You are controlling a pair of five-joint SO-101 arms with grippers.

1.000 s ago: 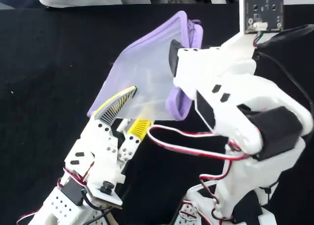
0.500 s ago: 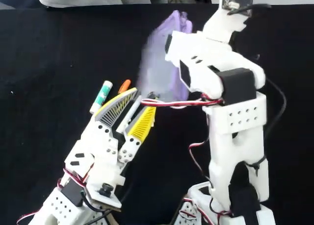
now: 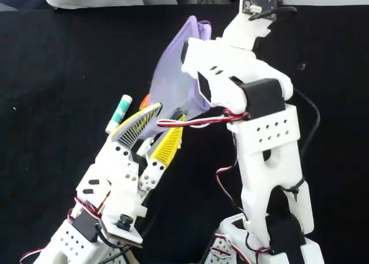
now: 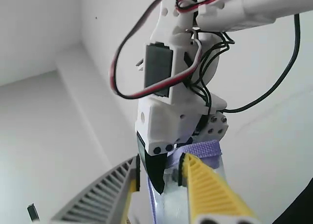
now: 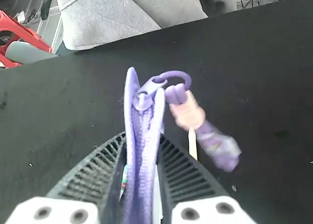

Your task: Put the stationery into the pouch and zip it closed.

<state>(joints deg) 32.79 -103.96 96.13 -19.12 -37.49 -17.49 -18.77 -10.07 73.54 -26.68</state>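
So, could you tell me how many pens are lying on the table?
2. A green-and-white pen lies beside the left gripper; an orange one just beyond it is mostly covered by the raised pouch, which may hide others.

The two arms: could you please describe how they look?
Both are white shells with black servos. The left arm has one yellow jaw, one grey ribbed; the right arm has dark ribbed jaws, and red, white and black cables loop across it.
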